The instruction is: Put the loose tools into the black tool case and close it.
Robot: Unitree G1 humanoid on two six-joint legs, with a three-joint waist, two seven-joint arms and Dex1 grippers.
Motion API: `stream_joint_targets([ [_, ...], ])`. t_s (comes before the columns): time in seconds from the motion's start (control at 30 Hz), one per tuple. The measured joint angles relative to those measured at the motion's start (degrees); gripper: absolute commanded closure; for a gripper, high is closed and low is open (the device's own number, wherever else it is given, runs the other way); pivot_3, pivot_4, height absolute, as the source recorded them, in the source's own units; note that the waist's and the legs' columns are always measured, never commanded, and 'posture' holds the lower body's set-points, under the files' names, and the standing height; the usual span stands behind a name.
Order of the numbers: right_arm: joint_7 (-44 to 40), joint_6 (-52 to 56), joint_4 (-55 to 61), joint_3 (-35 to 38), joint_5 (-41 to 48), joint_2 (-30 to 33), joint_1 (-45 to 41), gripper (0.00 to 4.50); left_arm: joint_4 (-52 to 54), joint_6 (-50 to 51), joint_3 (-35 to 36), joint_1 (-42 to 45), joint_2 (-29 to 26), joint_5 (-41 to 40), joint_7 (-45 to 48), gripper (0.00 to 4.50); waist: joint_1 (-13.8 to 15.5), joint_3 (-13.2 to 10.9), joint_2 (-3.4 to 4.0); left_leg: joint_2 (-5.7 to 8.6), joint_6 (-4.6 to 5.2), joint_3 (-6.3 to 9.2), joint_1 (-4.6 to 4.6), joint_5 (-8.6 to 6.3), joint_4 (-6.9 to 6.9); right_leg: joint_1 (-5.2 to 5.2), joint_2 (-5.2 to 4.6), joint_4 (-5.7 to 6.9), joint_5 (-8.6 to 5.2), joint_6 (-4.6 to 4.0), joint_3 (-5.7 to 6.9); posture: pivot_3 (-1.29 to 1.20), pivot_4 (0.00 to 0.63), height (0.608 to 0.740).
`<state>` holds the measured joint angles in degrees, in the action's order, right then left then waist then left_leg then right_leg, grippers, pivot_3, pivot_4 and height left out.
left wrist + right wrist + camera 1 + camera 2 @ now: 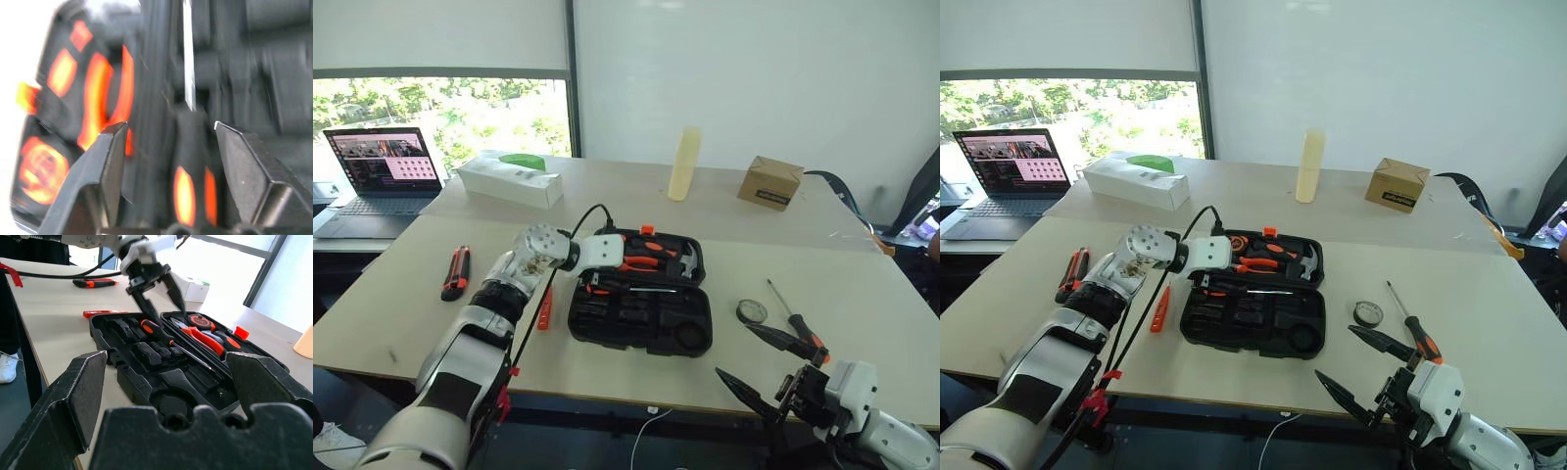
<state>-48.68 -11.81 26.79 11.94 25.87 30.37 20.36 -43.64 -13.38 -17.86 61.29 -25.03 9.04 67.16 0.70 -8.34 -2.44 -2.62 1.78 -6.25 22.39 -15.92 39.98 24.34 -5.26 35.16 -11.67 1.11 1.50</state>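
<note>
Cardboard box (771, 182) and laptop (380, 171) stood well behind. Black tool case (641, 318) lay open; left gripper (155, 291) hung released above a slotted screwdriver (171, 341); right gripper (766, 372) gaped empty.

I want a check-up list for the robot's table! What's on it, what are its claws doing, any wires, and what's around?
Surface: pale table.
Job's things: black tool case open; one screwdriver inside; utility knife, small orange tool, second screwdriver, tape roll outside.
Clutter: cardboard box, white box, cream cylinder.
End effectors: left end effector open above case; right end effector open at near edge.
Cables: black cable on left arm.
Surroundings: laptop, window.
</note>
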Motion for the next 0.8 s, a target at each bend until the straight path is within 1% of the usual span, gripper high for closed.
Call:
stream_joint_targets([
  [0.03,0.0,0.0,0.0,0.0,0.0,0.0,0.0,0.0,0.1,-0.3,0.6,0.0,0.0,-0.4,0.0,2.13,-0.1,0.0,0.0,0.0,0.0,-0.01,-0.02,0.0,0.0,0.0,0.01,0.0,0.0,0.0,-0.01,0.0,0.15,0.74],
  [0.13,0.3,0.0,0.3,-0.1,0.0,0.0,0.3,0.0,-0.7,-0.1,1.2,-1.2,-0.1,-1.4,0.1,3.31,-0.1,0.0,0.01,0.01,0.0,-0.04,-0.08,0.0,0.0,-0.02,0.02,0.03,0.0,0.01,-0.06,0.0,0.15,0.74],
  [0.17,0.4,0.1,0.6,-0.2,0.0,0.0,0.4,0.0,-1.6,0.1,1.2,-1.6,0.0,-1.4,-0.1,3.55,-0.1,0.0,0.01,0.01,0.0,-0.04,-0.07,0.0,0.0,-0.02,0.02,0.04,0.0,0.01,-0.06,0.0,0.15,0.74],
  [0.2,0.5,0.1,1.2,-0.3,-0.1,0.0,0.8,0.0,-2.6,0.1,1.1,-2.1,0.1,-1.3,-0.2,4.04,-0.1,0.0,0.01,0.01,0.0,-0.05,-0.06,0.0,0.0,-0.01,0.02,0.04,-0.01,0.01,-0.05,0.0,0.15,0.74],
  [0.27,0.6,0.1,2.0,-0.5,-0.4,0.0,1.7,0.0,-4.0,1.0,1.1,-3.1,0.5,-1.3,-0.7,4.43,0.0,0.0,0.01,0.02,0.0,-0.05,-0.04,0.0,0.01,-0.02,0.0,0.03,-0.01,0.02,-0.04,0.0,0.15,0.74],
  [0.5,1.4,0.1,2.5,-0.6,-0.8,0.0,2.5,0.0,-4.4,3.6,0.8,-5.0,1.8,-0.1,-2.9,4.43,0.0,0.0,0.01,0.04,0.01,-0.05,-0.04,-0.01,0.02,-0.04,-0.01,0.01,-0.01,0.04,-0.05,0.0,0.15,0.74],
  [0.8,2.6,0.2,2.5,-0.6,-1.0,0.0,2.3,0.0,-1.4,8.3,0.0,-6.9,2.3,0.6,-4.7,4.43,0.0,0.0,0.04,0.03,0.01,0.01,-0.22,-0.01,0.04,-0.17,0.0,0.1,0.0,0.04,-0.12,0.0,0.15,0.74],
])
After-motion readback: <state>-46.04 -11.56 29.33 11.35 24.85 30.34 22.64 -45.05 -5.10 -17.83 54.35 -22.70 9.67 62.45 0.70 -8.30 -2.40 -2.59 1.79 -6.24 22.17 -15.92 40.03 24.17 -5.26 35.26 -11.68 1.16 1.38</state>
